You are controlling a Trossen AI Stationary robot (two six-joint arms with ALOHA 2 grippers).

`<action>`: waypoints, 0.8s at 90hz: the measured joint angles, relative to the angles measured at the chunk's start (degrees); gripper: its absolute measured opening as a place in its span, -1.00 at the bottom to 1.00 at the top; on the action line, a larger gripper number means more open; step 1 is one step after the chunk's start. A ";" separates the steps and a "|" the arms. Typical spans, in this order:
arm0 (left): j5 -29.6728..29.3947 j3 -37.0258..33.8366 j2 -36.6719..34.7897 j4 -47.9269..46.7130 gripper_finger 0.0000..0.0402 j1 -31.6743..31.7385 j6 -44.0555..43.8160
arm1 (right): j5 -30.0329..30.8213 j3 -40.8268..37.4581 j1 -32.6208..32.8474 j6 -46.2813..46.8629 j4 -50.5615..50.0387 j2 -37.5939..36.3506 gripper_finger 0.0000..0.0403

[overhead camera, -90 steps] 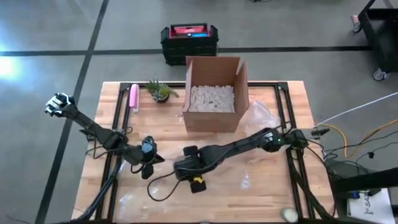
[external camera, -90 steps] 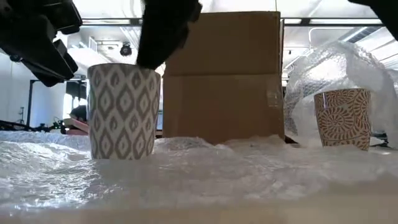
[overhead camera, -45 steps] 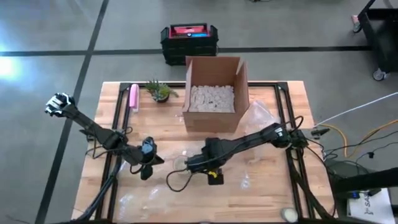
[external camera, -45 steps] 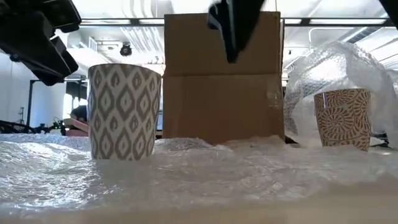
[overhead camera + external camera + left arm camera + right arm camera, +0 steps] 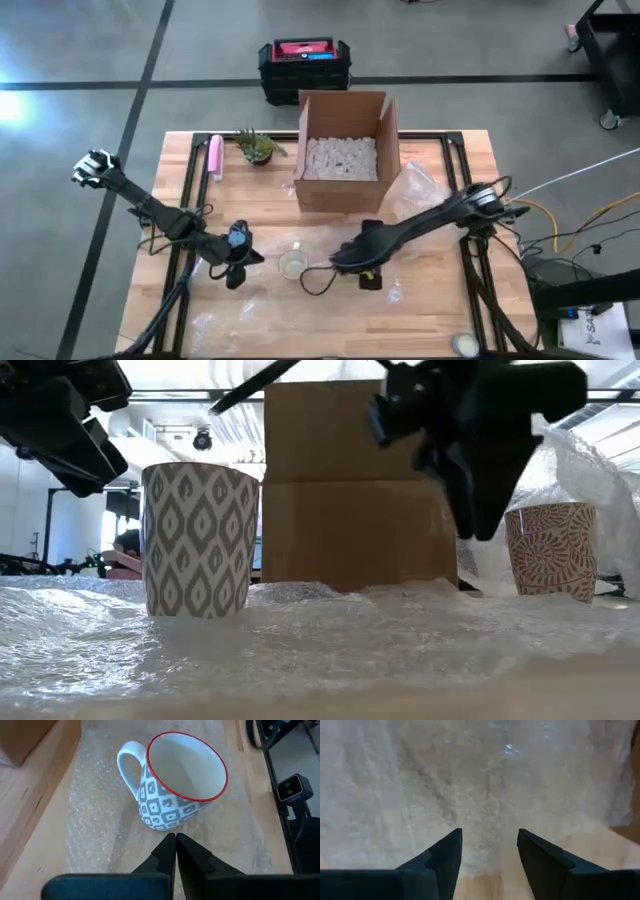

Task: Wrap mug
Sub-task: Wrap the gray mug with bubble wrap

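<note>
A grey-and-white patterned mug [image 5: 175, 785] with a red rim and a white handle [image 5: 127, 762] stands upright, its base on a sheet of bubble wrap [image 5: 95, 815]. The high view shows the mug [image 5: 292, 265] mid-table. My left gripper [image 5: 176, 842] is shut just to the mug's left, a little short of its wall. My right gripper [image 5: 490, 845] is open to the mug's right [image 5: 340, 264], above the bubble wrap [image 5: 470, 775] with nothing between its fingers.
A second, brown-patterned mug [image 5: 550, 550] stands at the right against crumpled bubble wrap [image 5: 560, 460]. An open cardboard box [image 5: 345, 150] of packing filler stands at the far middle. A small plant [image 5: 258, 146] and a pink object [image 5: 214, 157] lie at the far left.
My right gripper has moved down and away from the grey mug toward the table's right edge, uncovering the mug in the high view. The mug stands where it was.
</note>
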 joint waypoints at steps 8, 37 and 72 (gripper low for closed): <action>-0.11 0.01 0.00 0.42 -1.00 0.01 0.24 | 0.07 -7.19 0.00 2.11 6.13 -3.52 -0.17; -0.65 0.01 0.89 4.38 -1.00 0.02 1.80 | 3.50 -22.22 0.00 4.30 18.25 -5.56 -0.29; -2.06 0.01 11.33 9.85 -1.00 0.13 4.94 | 1.40 -18.44 0.07 3.91 25.91 -5.43 -0.95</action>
